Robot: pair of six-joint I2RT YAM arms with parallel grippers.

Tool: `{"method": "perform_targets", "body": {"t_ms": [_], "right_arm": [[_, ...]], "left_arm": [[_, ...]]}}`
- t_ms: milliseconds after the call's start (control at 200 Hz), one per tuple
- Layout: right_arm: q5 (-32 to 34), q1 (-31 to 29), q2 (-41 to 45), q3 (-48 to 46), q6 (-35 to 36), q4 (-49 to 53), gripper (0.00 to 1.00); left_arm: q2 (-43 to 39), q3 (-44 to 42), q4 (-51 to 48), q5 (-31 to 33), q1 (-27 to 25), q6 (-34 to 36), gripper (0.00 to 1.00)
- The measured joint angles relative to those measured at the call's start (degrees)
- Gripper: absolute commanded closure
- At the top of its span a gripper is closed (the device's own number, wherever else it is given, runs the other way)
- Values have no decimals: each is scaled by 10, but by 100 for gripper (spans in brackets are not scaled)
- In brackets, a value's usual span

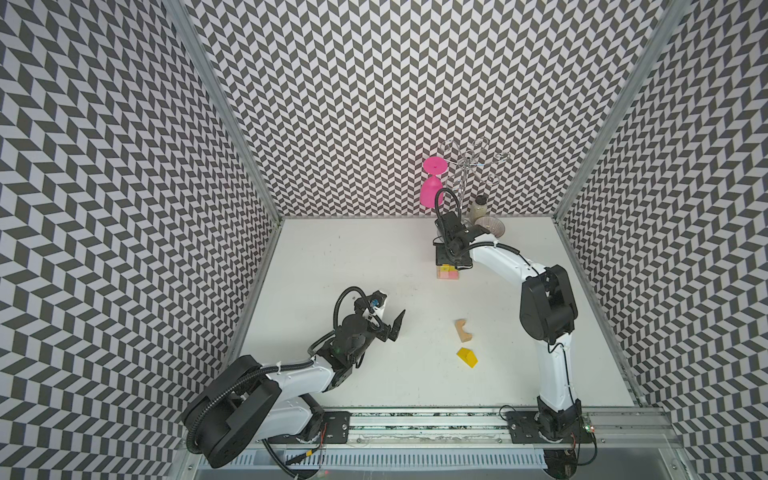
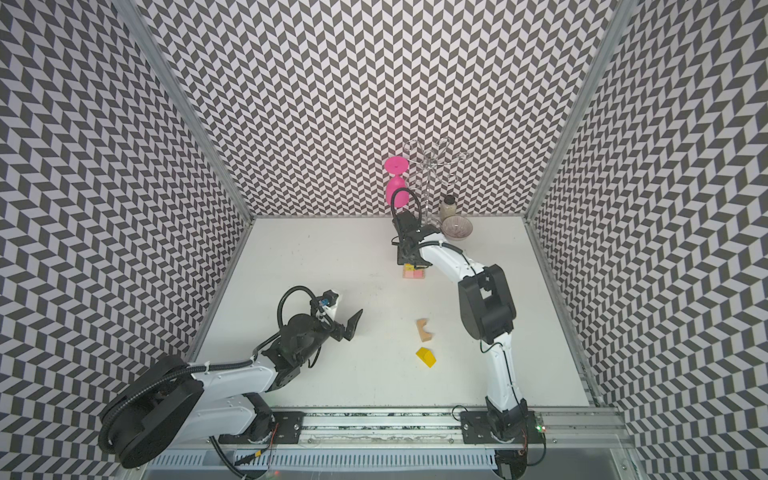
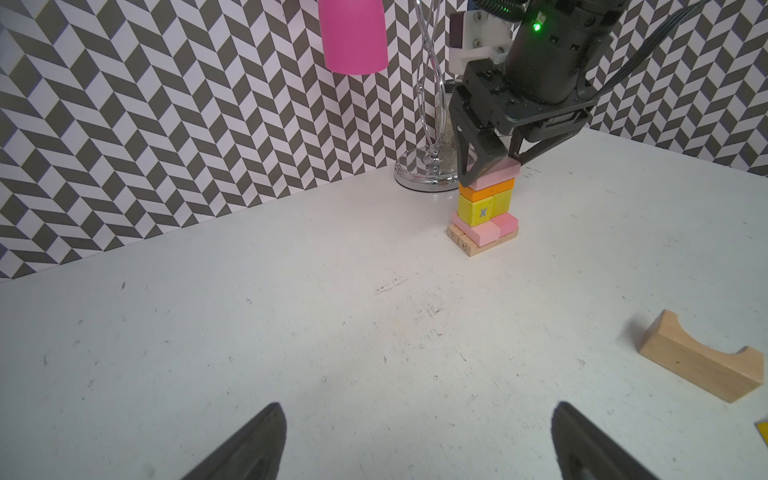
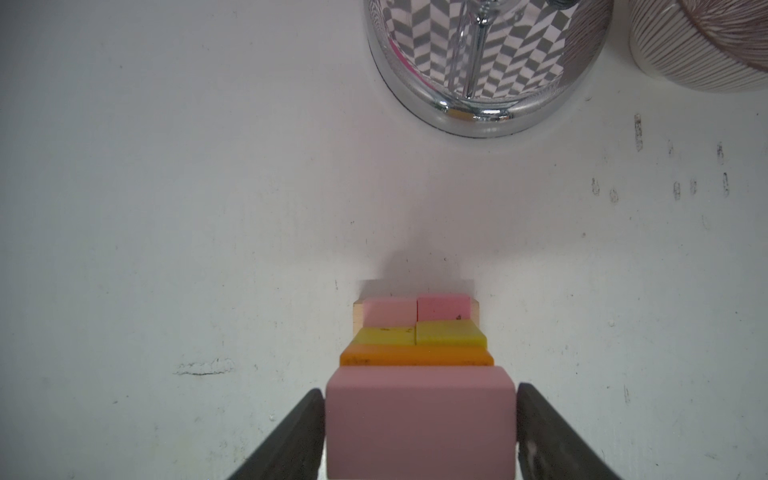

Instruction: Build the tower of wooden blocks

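Left pincer (image 1: 390,322) (image 3: 417,407): we see it spread wide with nothing between the fingers. It's held over bare bench (image 1: 332,266) on the near-left side, well apart from every block. Its wrist camera faces the tower.

Magenta goblet (image 1: 432,187) at the far wall: upside down, foot up, rim clear of the bench, just left of the chrome stand (image 1: 464,170).

Tower (image 1: 446,272) (image 3: 484,212) stands far-centre, just nearer than the stand's round base. Layers we read in the left wrist view, bottom up:
- tan bars (image 3: 465,247) side by side
- pink bars (image 3: 484,235) on them
- yellow cubes (image 3: 478,210)
- orange bar (image 3: 478,193)
- top pink bar (image 3: 500,171), sitting on the orange bar

Right pincer (image 1: 453,259) (image 4: 419,390) points straight down onto the tower. Its fingers (image 4: 291,436) flank the two ends of the top pink bar, flush or a hairline off. We can't tell whether they're pinching it or just bracketing it.

Loose blocks lie on the bench, nearer than the tower and slightly right, well apart from it. Tan arch (image 1: 463,330) lies flat, notch facing right. Yellow roof piece (image 1: 467,357) sits just nearer than the arch, not touching it.

Right of the stand at the far edge: a jar (image 1: 480,208) and a ribbed bowl (image 1: 492,226), both on the bench, the bowl just nearer than the jar.
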State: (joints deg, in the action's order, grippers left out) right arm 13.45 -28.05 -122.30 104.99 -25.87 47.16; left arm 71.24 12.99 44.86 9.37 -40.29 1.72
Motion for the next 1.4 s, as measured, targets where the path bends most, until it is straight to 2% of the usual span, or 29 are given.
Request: {"method": "perform_targets", "body": {"t_ms": [346,891,1042,1402], "right_arm": [[-1,-1,6,0,2,-3,29],[-3,-14,166,-172,-20,-64,32],[-2,-14,169,-196,-29,-70,37],[-5,-4,153,-201,-31,-92,40]], "left_arm": [[3,2,0,1,-2,2,0],[5,2,0,7,-6,2,0],[5,2,0,9,-6,2,0],[5,2,0,15,-8,2,0]]}}
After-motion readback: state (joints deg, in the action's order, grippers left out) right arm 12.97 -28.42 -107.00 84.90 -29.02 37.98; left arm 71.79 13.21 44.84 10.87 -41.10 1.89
